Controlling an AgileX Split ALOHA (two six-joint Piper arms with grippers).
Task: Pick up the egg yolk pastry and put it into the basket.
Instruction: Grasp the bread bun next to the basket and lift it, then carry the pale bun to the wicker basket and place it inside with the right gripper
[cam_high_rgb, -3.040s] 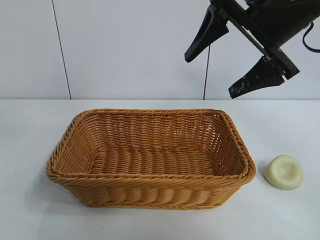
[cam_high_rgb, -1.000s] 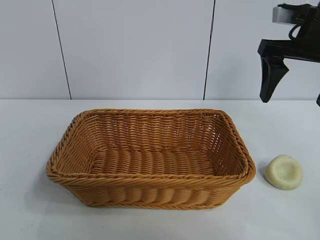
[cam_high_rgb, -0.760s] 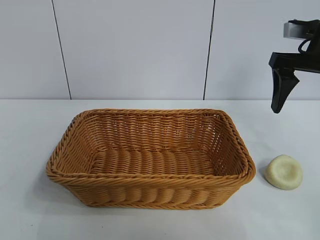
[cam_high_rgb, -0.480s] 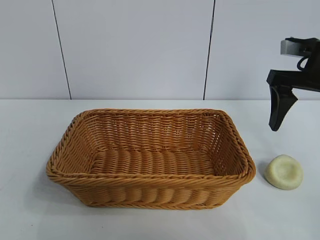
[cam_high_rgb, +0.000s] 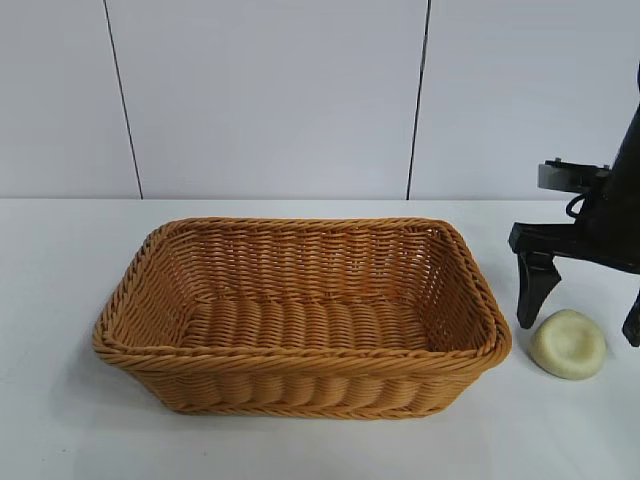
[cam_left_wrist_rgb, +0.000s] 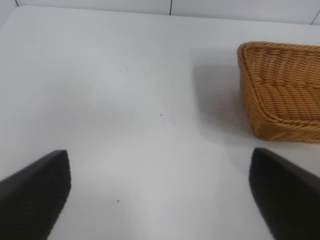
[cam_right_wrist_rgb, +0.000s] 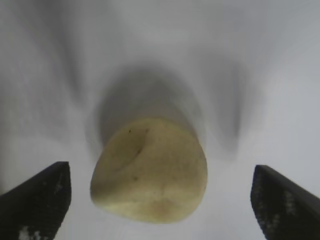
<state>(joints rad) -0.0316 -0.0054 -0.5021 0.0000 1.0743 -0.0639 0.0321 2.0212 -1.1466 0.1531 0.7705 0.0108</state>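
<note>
The egg yolk pastry (cam_high_rgb: 568, 344) is a pale cream-yellow dome with a dent on top, lying on the white table just right of the basket (cam_high_rgb: 300, 385). My right gripper (cam_high_rgb: 584, 322) has come down over it and stands open, one finger on each side of the pastry (cam_right_wrist_rgb: 150, 170), with gaps on both sides and no contact. The golden-brown woven basket sits in the middle of the table with nothing in it. My left gripper (cam_left_wrist_rgb: 160, 195) hangs open over bare table, with a corner of the basket (cam_left_wrist_rgb: 280, 90) ahead of it.
A white wall with dark vertical seams (cam_high_rgb: 418, 100) rises behind the table (cam_high_rgb: 60, 260). The basket's right rim (cam_high_rgb: 495, 330) is close to the right gripper's nearer finger.
My right gripper has dropped from well above the table down to the pastry, and now straddles it. The pastry and basket have not moved.
</note>
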